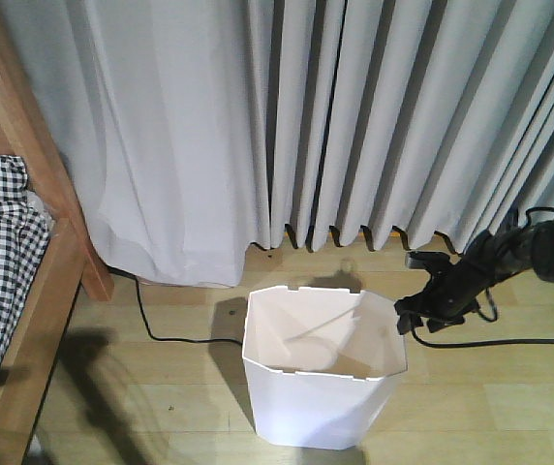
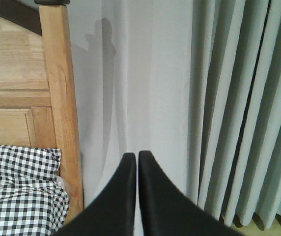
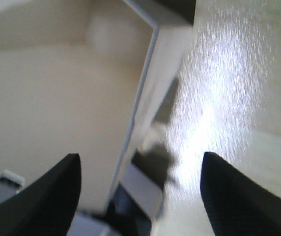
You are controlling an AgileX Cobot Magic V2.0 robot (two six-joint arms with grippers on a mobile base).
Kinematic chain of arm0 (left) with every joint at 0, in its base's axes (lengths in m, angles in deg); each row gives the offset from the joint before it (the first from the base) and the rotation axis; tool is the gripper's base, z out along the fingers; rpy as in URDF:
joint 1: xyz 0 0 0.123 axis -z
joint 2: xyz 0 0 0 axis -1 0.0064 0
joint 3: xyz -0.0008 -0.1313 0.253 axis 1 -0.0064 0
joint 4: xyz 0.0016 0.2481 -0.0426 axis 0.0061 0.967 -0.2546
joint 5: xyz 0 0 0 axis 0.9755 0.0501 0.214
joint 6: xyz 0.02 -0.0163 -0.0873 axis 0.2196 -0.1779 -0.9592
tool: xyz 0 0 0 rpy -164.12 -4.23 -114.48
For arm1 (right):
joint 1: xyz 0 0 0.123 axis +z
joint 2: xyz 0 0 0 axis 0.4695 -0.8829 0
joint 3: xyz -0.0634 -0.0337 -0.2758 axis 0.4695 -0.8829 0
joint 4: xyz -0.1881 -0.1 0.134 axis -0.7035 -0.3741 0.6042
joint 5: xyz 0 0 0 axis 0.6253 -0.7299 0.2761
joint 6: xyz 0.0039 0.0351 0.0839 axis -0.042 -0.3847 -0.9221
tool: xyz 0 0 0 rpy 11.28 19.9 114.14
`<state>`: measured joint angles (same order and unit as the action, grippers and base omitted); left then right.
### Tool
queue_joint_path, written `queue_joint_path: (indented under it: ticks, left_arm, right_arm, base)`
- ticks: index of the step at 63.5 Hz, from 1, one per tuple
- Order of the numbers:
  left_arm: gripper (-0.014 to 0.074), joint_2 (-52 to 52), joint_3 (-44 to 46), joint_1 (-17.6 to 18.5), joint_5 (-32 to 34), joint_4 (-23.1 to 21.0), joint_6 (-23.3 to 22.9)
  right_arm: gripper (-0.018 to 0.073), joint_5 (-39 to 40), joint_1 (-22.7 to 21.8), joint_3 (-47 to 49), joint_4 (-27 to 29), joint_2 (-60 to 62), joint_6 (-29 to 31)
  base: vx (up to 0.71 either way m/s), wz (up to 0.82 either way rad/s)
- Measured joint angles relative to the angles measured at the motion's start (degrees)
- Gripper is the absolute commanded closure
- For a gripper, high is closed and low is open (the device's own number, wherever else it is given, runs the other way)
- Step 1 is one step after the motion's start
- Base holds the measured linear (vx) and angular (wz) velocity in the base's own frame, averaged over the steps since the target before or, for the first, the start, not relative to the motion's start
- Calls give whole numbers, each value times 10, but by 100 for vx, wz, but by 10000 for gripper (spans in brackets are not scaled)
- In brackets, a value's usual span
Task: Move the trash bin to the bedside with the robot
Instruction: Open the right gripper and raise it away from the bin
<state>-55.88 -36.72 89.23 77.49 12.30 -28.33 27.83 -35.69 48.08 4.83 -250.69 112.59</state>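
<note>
Right end effector (image 3: 139, 169) straddles trash bin (image 1: 321, 383) rim.

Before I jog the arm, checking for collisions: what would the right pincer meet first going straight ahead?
Most likely the trash bin: its rim wall runs between the open right pincer fingers. Depth is blurred, so this is a guess.

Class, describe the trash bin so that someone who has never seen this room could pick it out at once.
Start at the grey curtains along the back wall and look down to the wooden floor before them. There stands the trash bin, right of the bed: white, open-topped, with a faceted rim and walls tapering downward.
</note>
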Motion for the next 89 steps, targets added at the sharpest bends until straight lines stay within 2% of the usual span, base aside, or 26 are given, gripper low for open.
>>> queue_joint_path:
  ticks: [6,11,27,38,54,81,89]
  left_arm:
    - [602,0,0,0,0,0,0]
    - [602,0,0,0,0,0,0]
    - [602,0,0,0,0,0,0]
    - [602,0,0,0,0,0,0]
    - [602,0,0,0,0,0,0]
    - [602,0,0,0,0,0,0]
    - [602,0,0,0,0,0,0]
  right_arm:
    - [100,-36,0,-9,-52,24,-46]
    - [111,-33,0,-42,-79,53,-72]
    - [113,113,0,-237,-93,207,-85]
    - [113,152,0,-346,-96,371,-85]
    - [113,134,0,-417,-100,636,-87]
    - [113,19,0,-430,-103,994,-113]
    - [113,11,0,-452,-103,1088,-113]
  base:
    - [0,0]
    - [0,0]
    - [0,0]
    - [0,0]
    - [0,0]
    - [0,0]
    - [0,0]
